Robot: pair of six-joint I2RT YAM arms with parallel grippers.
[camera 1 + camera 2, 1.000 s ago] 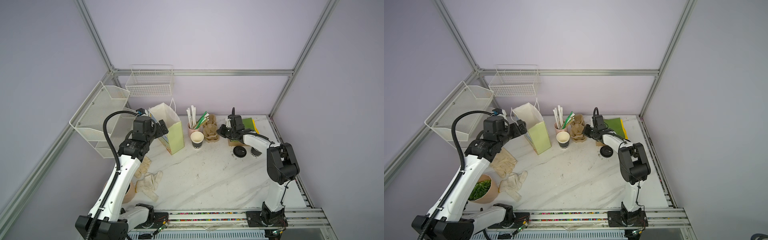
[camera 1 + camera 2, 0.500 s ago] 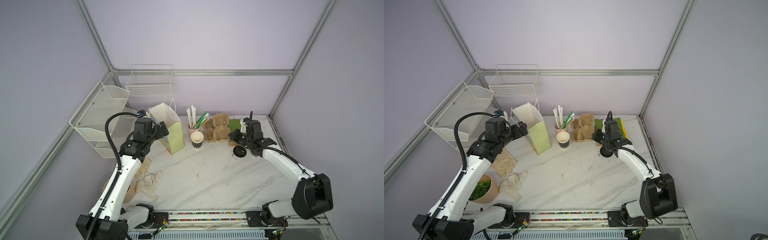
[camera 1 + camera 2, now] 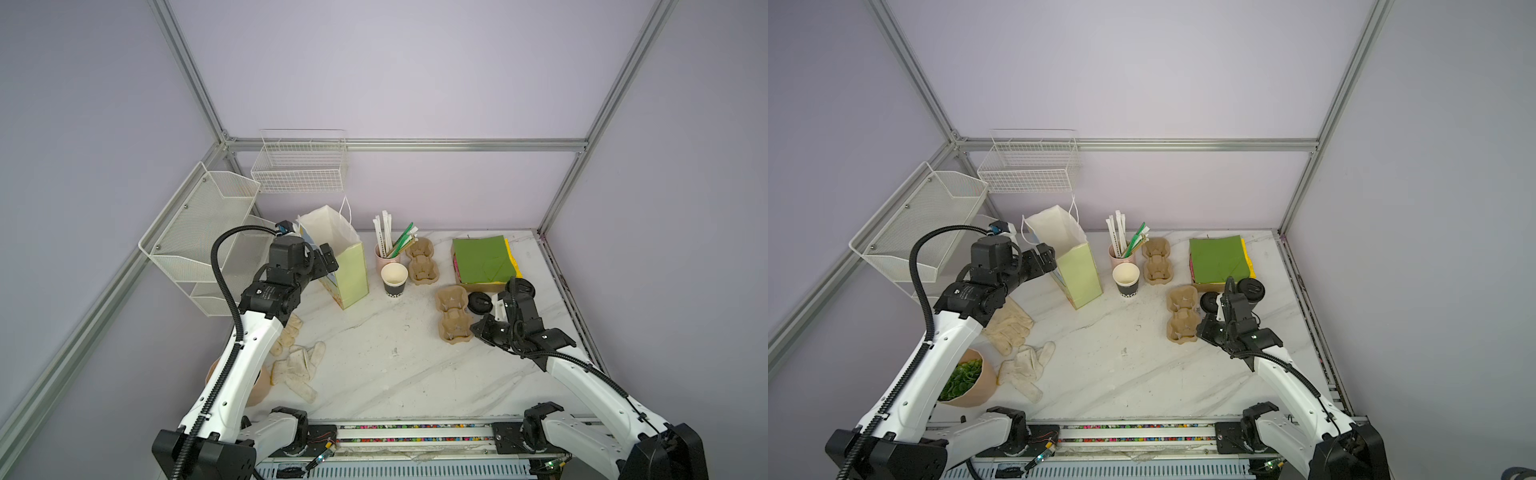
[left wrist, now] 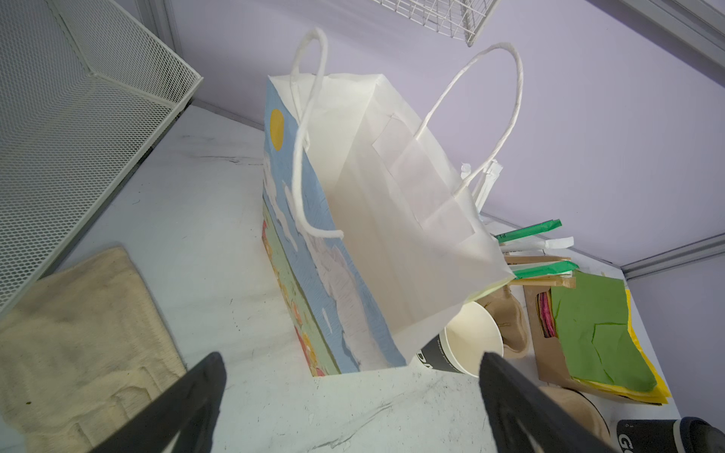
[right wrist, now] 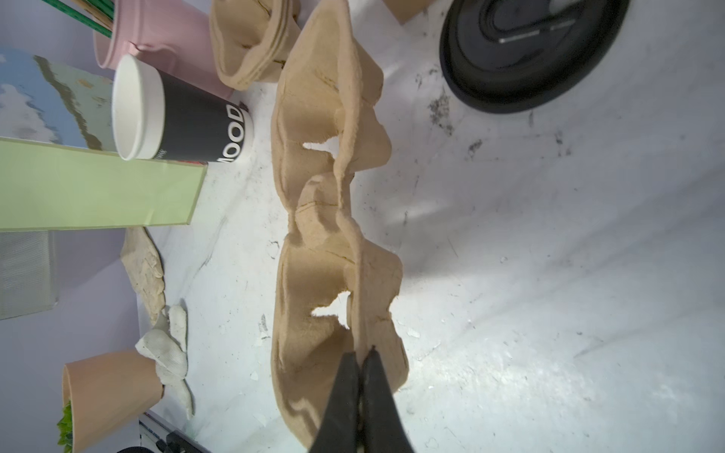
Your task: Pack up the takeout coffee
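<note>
You're positioning the cup carrier, right end effector pinching its rim, left end effector gaping; lidded coffee next.

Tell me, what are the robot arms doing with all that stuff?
The right gripper is pinched shut on the edge of a brown cardboard cup tray. The left gripper hangs open next to the standing paper bag, holding nothing. The black coffee cup with a lid sits near the tray, and no gripper holds it. It is not in the tray or the bag yet.
</note>
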